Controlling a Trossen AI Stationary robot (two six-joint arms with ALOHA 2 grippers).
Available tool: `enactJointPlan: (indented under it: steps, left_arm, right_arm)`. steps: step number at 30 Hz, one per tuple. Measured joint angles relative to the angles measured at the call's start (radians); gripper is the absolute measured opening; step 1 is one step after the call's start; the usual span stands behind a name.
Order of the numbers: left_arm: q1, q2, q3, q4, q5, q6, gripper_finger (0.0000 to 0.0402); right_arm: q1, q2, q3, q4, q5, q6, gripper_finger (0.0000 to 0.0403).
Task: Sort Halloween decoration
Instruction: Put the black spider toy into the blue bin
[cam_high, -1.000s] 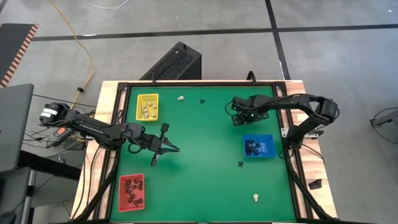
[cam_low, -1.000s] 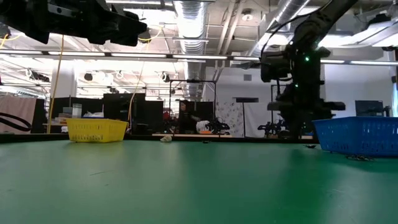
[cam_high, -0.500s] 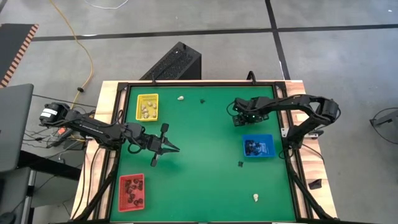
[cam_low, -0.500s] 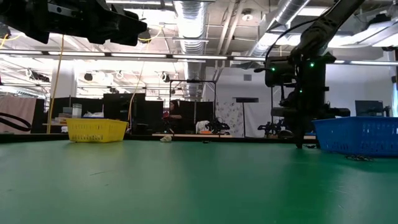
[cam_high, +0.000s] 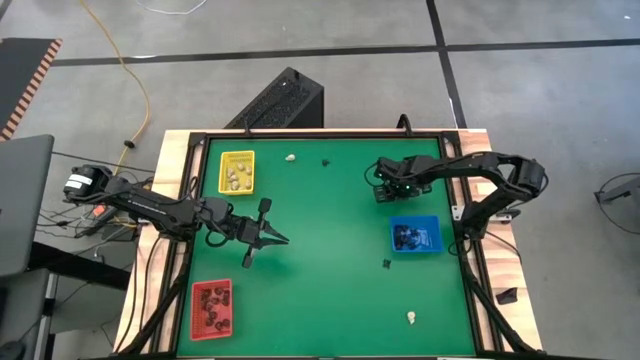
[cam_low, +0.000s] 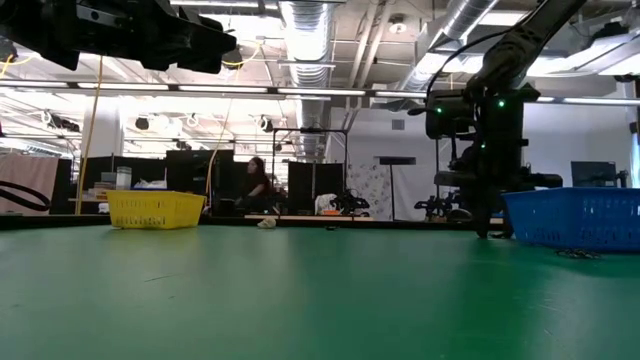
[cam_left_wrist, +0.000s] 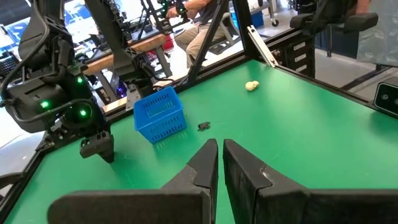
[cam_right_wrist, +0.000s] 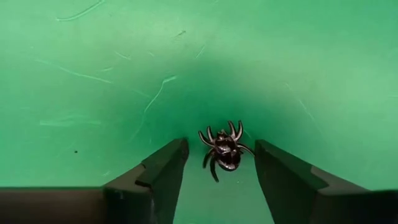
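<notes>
Right gripper (cam_right_wrist: 221, 165) down at the green tabletop (cam_right_wrist: 93, 74), fingers (cam_right_wrist: 155, 171) spread to either side of a black spider (cam_right_wrist: 224, 148) lying flat between them, not yet pinched. Set low like that probably to close on so tiny a trinket, with the blue tray (cam_high: 414, 236) near for dropping it. Left gripper (cam_left_wrist: 217, 162) pressed together, empty, waiting above mid-table.

Bare green mat (cam_high: 330, 290) mid-table; blue tray (cam_high: 414, 236) beside right end effector (cam_high: 384, 192).
</notes>
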Motion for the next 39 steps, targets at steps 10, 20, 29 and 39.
enactJointPlan:
  steps: [10,20,29,39]
  left_arm:
    - [0.000,0.000,0.000,0.000,0.000,0.000,0.0015]
    - [0.000,0.000,0.000,0.000,0.000,0.000,0.0015]
    - [0.000,0.000,0.000,0.000,0.000,0.000,0.0015]
    - [0.000,0.000,0.000,0.001,0.004,-0.005,0.0015]
  right_arm:
    - [0.003,0.001,-0.001,-0.023,0.002,0.002,0.0162]
    - [0.011,-0.007,0.003,-0.036,0.002,-0.001,0.0134]
    - [0.044,-0.121,0.030,-0.057,0.001,0.000,0.0132]
    - [0.073,-0.154,0.016,-0.094,0.076,0.102,0.0142]
